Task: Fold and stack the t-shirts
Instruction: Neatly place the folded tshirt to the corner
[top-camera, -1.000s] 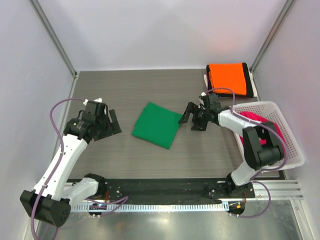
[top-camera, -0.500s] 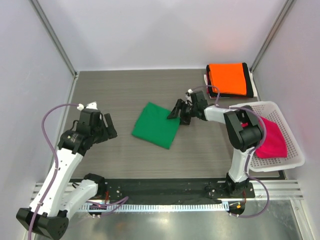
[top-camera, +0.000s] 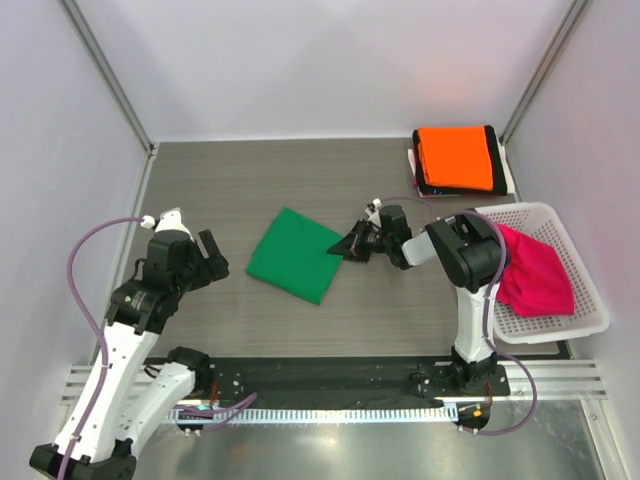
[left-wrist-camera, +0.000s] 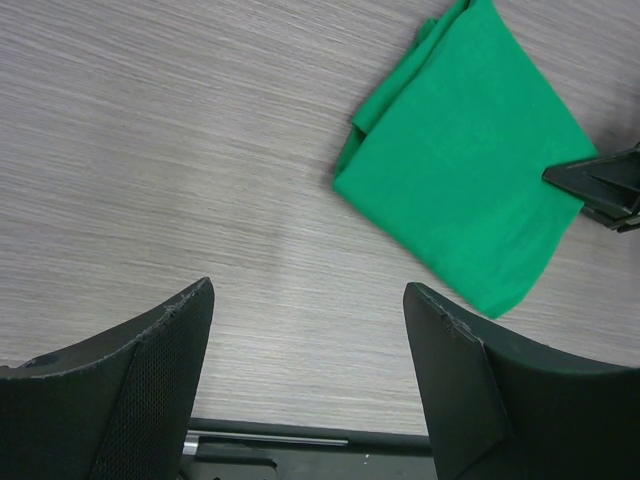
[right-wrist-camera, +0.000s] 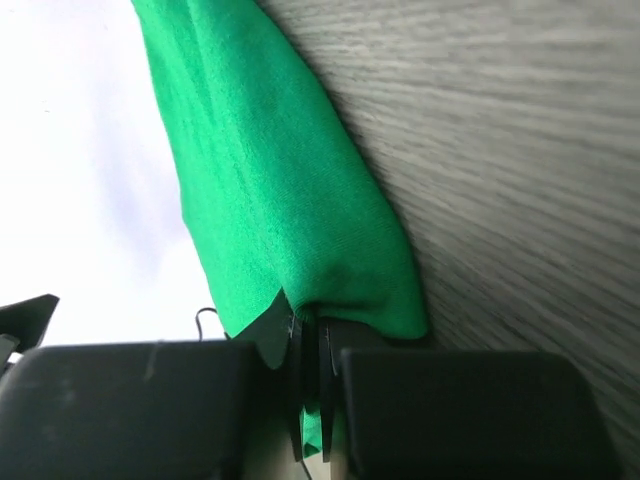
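The green t-shirt (top-camera: 293, 254) has slid left, its corner pinched and hidden in the right gripper (top-camera: 343, 247); left gripper (top-camera: 212, 263) wide.

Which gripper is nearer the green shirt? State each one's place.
Right. The right gripper pinches the green shirt at a corner; the left gripper hangs open, apart, on its left.

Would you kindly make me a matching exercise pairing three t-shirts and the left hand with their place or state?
Things:
1. green t-shirt
2. orange t-shirt
3. pink t-shirt
4. left hand

Places or states:
A. open, holding nothing
B. draped in the white basket
C. folded, atop the black t-shirt
D. folded, corner pinched by the right hand

Pairs: 1-D, 2-C, 3-B, 4-A.
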